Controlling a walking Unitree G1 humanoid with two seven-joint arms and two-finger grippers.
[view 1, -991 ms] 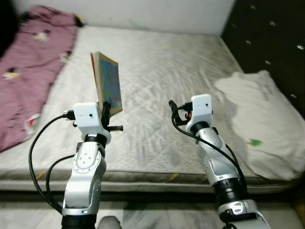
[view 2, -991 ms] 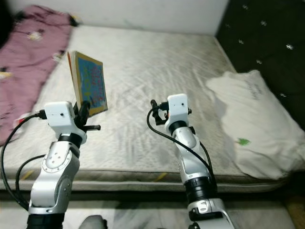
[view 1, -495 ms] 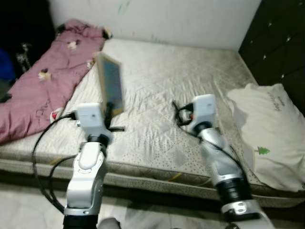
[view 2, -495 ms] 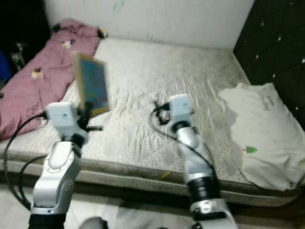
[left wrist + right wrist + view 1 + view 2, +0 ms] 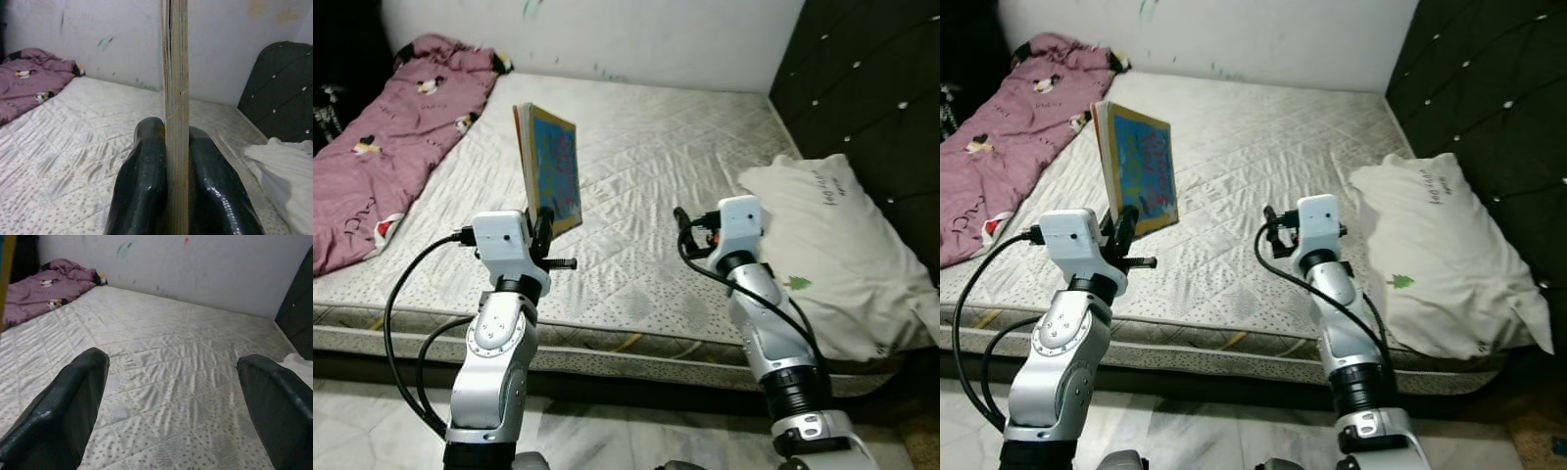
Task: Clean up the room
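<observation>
the book (image 5: 551,166) stands upright (blue cover), pinched at its lower edge by the left gripper (image 5: 177,161) above the mattress's (image 5: 646,176) near edge. the right gripper (image 5: 171,396) hovers spread wide, empty; a pillow (image 5: 832,255) lies by the mattress's right edge.

One book (image 5: 551,167) stands upright at centre left of the head view. One white pillow (image 5: 829,257) lies at the right, and one pink blanket (image 5: 386,142) lies at the upper left. One mattress (image 5: 656,166) runs across the middle of the frame. Two silver arms rise from the bottom edge, with two grippers: the left gripper (image 5: 177,161) and the right gripper (image 5: 168,404)
</observation>
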